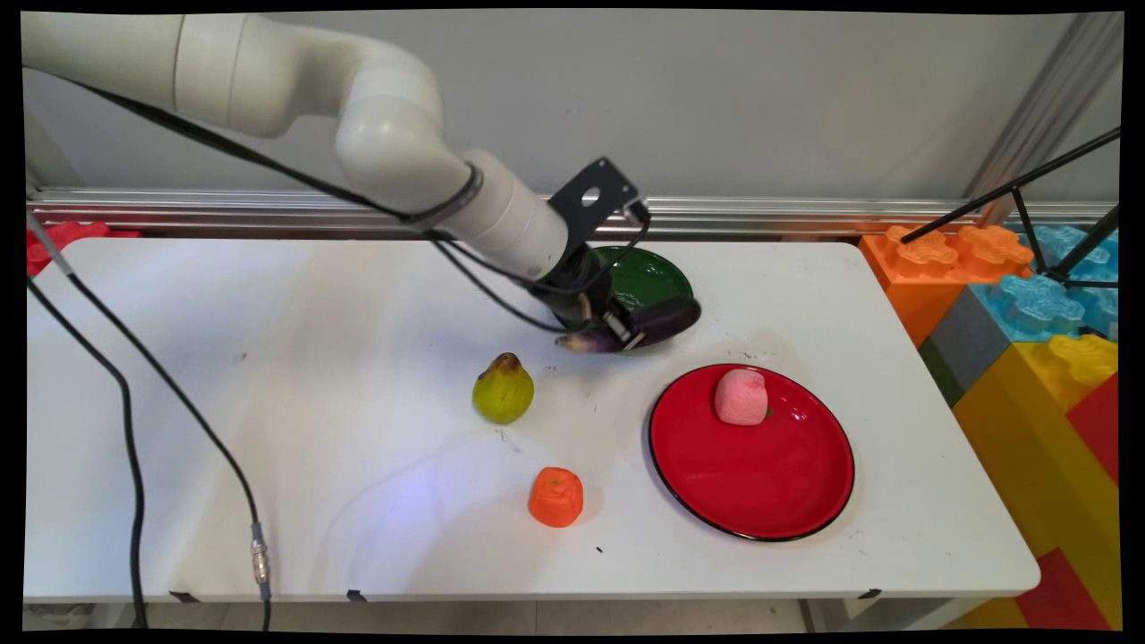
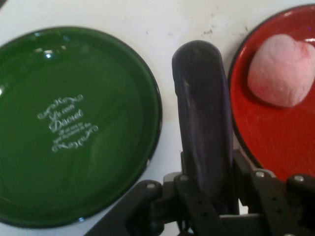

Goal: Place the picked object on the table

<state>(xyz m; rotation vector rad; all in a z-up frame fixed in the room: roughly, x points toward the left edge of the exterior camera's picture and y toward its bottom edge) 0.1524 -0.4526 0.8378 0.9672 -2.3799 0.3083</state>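
Item: black two-finger pincer (image 2: 206, 196), low over the far middle of the white table (image 1: 268, 358). State: clamped on a dark purple toy aubergine (image 2: 204, 123), one finger on each side of its body.

Held item: the aubergine, lying lengthwise out from the pincer. In the main view it sits at the near rim of the green plate (image 1: 657, 277), its stalk end pointing left. In the hand view it lies over the strip of bare table between the green plate and the red plate (image 1: 760, 474).

Green plate: round, dark-rimmed, nothing on it, with small white lettering at its centre (first line unreadable, second seems to say "Discret"). It stands at the table's far edge, partly hidden by the arm's wrist.

Red plate: round, black-rimmed, near right of the green plate and apart from it. It carries a pale pink toy fruit (image 1: 741, 396) at its far side.

Other items on the table: a yellow-green toy pear (image 1: 503, 389), upright, left of the red plate; an orange toy fruit (image 1: 555, 496) nearer the table's front edge.

Surroundings: large coloured building blocks (image 1: 1029, 304) beside the table's right end.
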